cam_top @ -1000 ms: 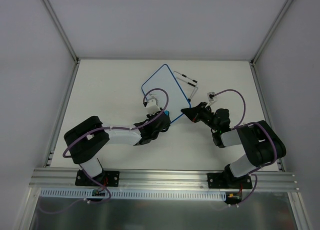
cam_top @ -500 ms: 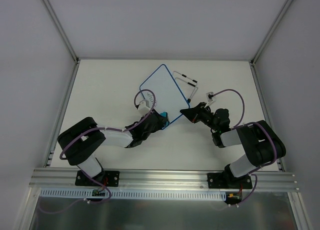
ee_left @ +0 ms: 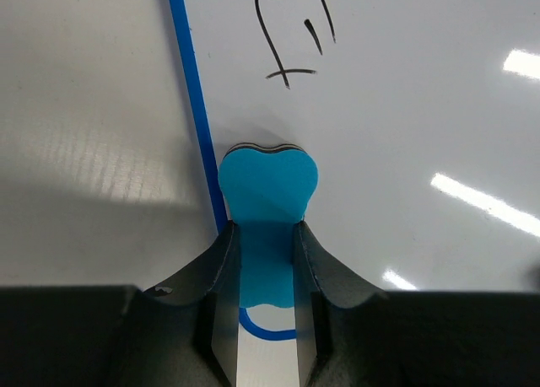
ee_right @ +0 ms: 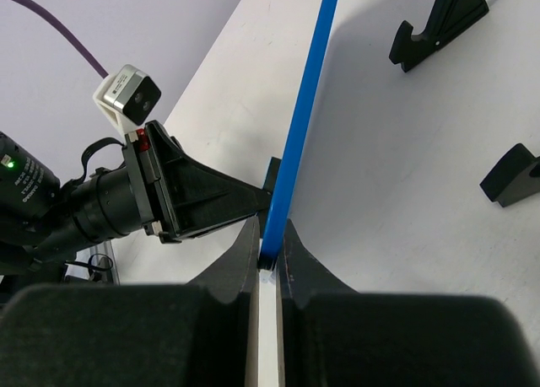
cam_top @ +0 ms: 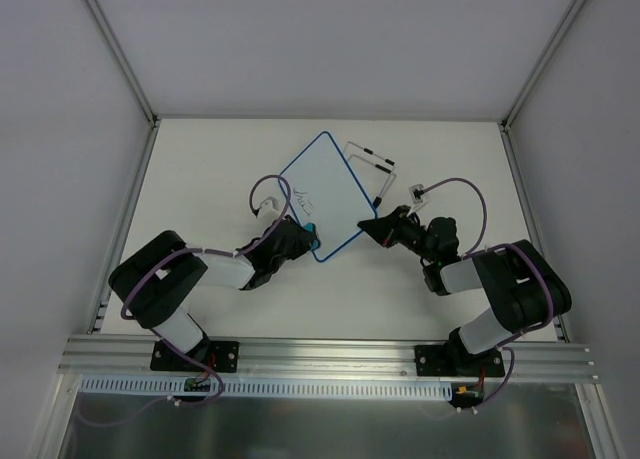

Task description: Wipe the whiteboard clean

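Whiteboard [cam_top: 325, 184] held up at a tilt mid-way across the worktop [cam_top: 200, 179]: the left gripper [ee_left: 267, 235], closed on the blue eraser [ee_left: 268, 180], is holding it near the board's 7 o'clock corner, the right gripper [ee_right: 268, 245] is pinching the 4 o'clock edge, and black marks [ee_left: 291, 33] at the eraser's 12 o'clock are awaiting erasure.

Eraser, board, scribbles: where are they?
Eraser [ee_left: 268, 180], left wrist view, its blue rounded top.
Board [cam_top: 335, 184], top view, bare white middle.
Scribbles [ee_left: 291, 72], left wrist view, lowest black stroke.
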